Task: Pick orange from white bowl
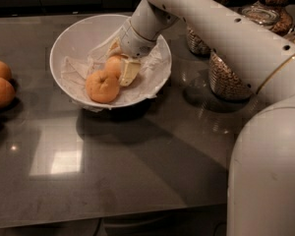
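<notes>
The orange (112, 66) is the paler of 2 fruits in the white bowl (78, 31). It is yellowish-orange, smooth and round, and only its upper left face shows. It sits on crumpled white paper (73, 72) that lines the bowl, a little toward 3 o'clock from the bowl's middle.

The end effector (122, 63) is down inside the bowl, coming in from 1 o'clock on the long white arm (211, 28). Its cream tip lies against the orange on the 3 o'clock side and covers part of it. From where I stand I cannot tell whether it is clenched on the fruit or only set around it.

A deeper-orange fruit (103, 86) with a dark stem dimple lies touching the pale one at its 7 o'clock, nearer the bowl's front rim.

The bowl stands on a dark, glossy tabletop (137, 171). At 3 o'clock from the bowl stand glass jars (226, 77) filled with brown grains, partly behind the arm. Well apart at 9 o'clock, at the tabletop's edge, lie 3 more oranges (1, 91).
</notes>
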You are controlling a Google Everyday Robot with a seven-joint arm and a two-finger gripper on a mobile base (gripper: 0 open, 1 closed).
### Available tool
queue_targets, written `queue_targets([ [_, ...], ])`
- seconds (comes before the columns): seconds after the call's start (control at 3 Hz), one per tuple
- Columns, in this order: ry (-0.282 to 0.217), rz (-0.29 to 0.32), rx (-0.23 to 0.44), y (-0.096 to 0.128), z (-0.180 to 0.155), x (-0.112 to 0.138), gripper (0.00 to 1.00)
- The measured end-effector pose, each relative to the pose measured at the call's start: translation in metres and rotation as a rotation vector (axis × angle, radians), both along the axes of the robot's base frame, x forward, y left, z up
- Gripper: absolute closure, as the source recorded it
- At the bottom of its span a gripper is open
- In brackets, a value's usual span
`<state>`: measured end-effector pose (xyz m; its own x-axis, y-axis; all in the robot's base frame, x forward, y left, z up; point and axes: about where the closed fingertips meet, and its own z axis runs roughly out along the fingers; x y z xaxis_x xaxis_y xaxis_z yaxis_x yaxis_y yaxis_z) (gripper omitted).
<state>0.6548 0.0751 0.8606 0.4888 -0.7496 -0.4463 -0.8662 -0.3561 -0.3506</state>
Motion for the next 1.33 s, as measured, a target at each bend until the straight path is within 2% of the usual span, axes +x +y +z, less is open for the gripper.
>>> queue_targets([
  [0.33, 0.000, 0.000, 0.000, 0.000, 0.000, 0.000, 1.00],
  [1.0, -0.012, -0.003, 0.009, -0.003, 0.009, -0.003, 1.00],
  [1.33, -0.061, -0.023, 0.015, -0.016, 0.037, -0.010, 1.00],
])
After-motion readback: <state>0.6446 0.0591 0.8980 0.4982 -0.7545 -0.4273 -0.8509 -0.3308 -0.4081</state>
